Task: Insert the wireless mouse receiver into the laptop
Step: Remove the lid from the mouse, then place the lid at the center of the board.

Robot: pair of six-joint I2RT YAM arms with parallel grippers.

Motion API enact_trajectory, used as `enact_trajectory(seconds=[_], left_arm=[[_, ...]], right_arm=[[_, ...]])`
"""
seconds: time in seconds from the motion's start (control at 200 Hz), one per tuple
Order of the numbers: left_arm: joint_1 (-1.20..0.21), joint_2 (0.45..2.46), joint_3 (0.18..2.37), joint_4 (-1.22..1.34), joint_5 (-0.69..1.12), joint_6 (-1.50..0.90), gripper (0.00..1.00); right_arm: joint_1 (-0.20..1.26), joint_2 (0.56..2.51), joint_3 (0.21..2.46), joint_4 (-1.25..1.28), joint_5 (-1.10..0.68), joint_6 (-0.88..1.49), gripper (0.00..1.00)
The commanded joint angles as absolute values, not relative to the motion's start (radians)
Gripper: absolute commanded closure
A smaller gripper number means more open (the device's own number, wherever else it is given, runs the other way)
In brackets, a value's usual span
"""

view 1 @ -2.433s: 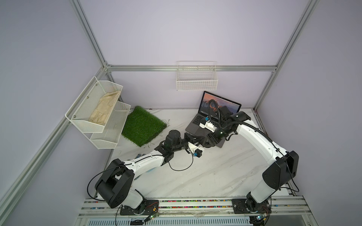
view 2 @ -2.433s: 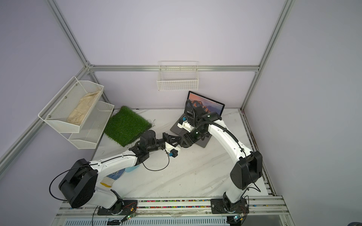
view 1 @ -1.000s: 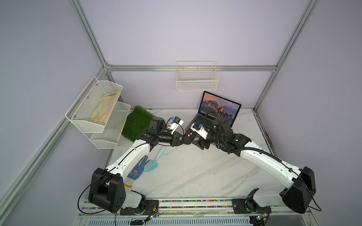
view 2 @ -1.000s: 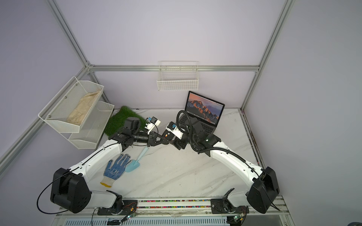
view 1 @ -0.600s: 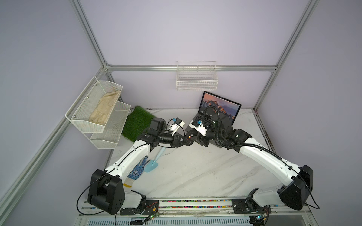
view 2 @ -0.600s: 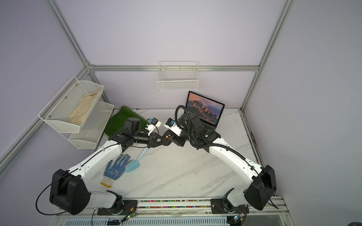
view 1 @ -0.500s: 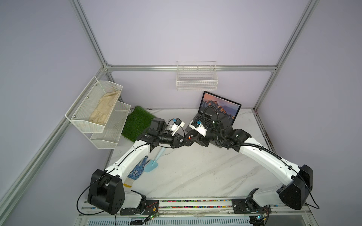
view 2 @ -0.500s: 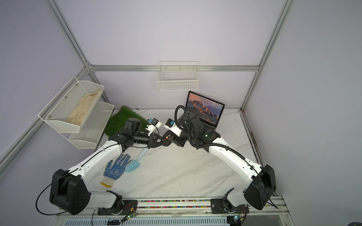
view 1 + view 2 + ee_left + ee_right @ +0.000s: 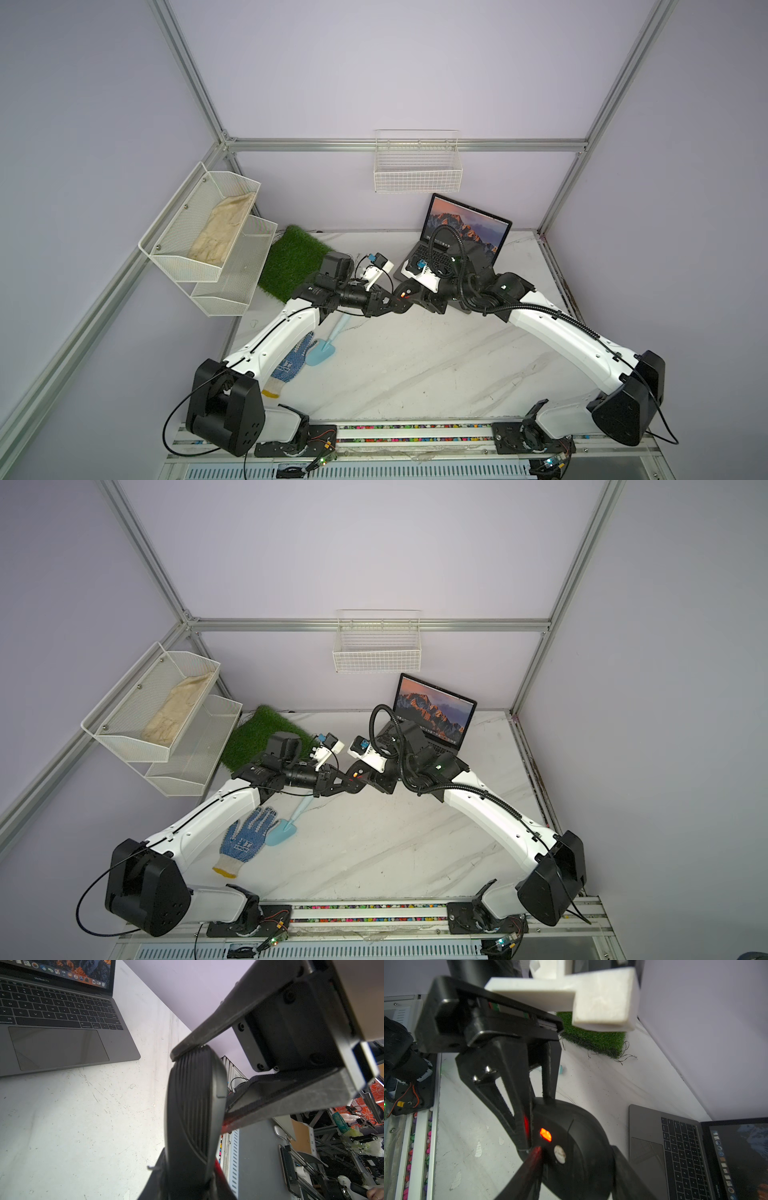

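**Two robot arms sharing a black mouse in front of a laptop**

Lettering under the laptop's screen is reading "MacBook Pro", and one key is showing "command". The laptop is sitting open at the back of the table, just right of centre. Both arms are reaching inward, wrists meeting in mid-air. The left claw is clamping the black mouse by one end. The right claw is partly open around its sides, beside an orange light on its underside. The wireless mouse receiver cannot be made out.

A robotics lab cell is indicated. A white marble-patterned table is enclosed by plain lilac wall panels framed in silver aluminium profiles. Cluttered metal equipment racks are seen beyond it.
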State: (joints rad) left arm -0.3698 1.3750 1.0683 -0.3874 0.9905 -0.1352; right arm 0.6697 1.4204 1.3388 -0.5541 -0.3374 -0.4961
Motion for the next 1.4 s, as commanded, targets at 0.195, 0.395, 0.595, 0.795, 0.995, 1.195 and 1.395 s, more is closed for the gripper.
enact_trajectory(seconds=[0.195,0.395,0.595,0.795,0.995,1.195,1.395], left_arm=[[-0.373,1.328,1.053,-0.335,1.041,-0.123,1.00],[-0.373,1.323,1.050,-0.341,1.001,-0.114,1.00],[-0.373,1.309,1.052,-0.368,0.920,-0.093,1.00],[-0.373,1.312,1.055,-0.374,0.886,-0.092,1.00],[-0.373,1.308,1.063,-0.379,0.795,-0.101,1.00],[-0.373,1.292,1.033,-0.353,0.439,-0.179,1.00],[-0.373,1.266,0.971,-0.234,0.363,-0.252,1.00]], right_arm=[[0.670,1.416,1.339,-0.634,-0.301,-0.552,0.61],[0.650,1.391,1.332,-0.634,-0.370,-0.533,0.72],[0.593,1.348,1.315,-0.634,-0.463,-0.501,0.85],[0.567,1.324,1.302,-0.634,-0.499,-0.483,0.98],[0.548,1.287,1.280,-0.620,-0.485,-0.439,1.00],[0.506,1.272,1.180,-0.575,0.140,0.050,1.00],[0.381,1.282,0.983,-0.755,0.390,0.414,1.00]])
